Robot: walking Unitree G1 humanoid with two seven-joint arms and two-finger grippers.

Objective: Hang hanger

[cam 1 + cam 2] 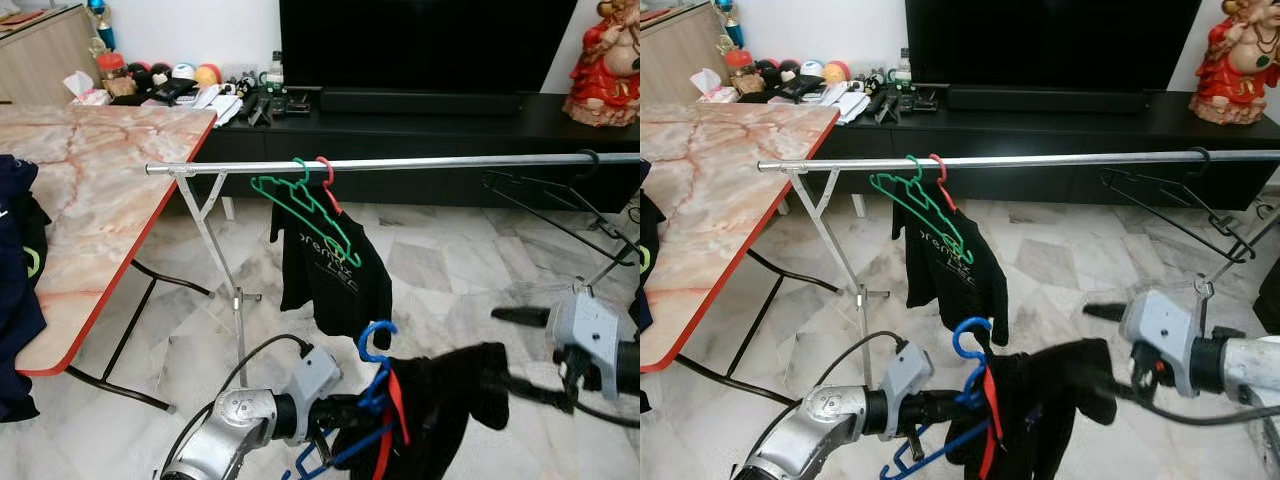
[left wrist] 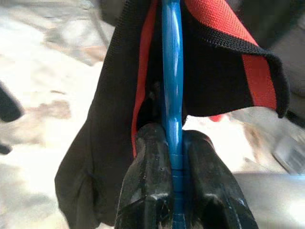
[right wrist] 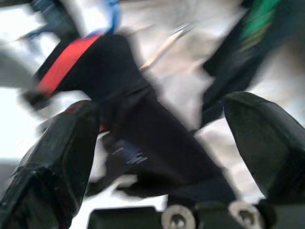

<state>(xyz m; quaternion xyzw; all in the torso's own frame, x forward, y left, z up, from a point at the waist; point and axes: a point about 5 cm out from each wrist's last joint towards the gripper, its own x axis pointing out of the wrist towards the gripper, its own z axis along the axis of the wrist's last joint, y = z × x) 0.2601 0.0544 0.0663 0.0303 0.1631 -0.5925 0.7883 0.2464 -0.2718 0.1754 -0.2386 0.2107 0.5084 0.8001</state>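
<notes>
**Blue hanger held below the rail**

While my left gripper [image 2: 174, 157] pinches the blue hanger [image 1: 372, 372] low, beneath the rail [image 1: 400, 163], its wrist camera alone shows the fingers [image 2: 147, 186] clamped on the blue bar. My right gripper [image 3: 157, 157] gapes wide to the right of the black garment [image 3: 138, 124]. I count three hangers on the rail: green [image 1: 305, 212], red [image 1: 327, 180], black [image 1: 545, 200].

Marble-patterned folding table [image 1: 90, 190] with red edging on the left, black TV cabinet [image 1: 420, 140] along the back wall, dark screen [image 1: 425, 45] above it, red figurine [image 1: 608, 65] at its right end, clutter [image 1: 170, 85] at its left
</notes>
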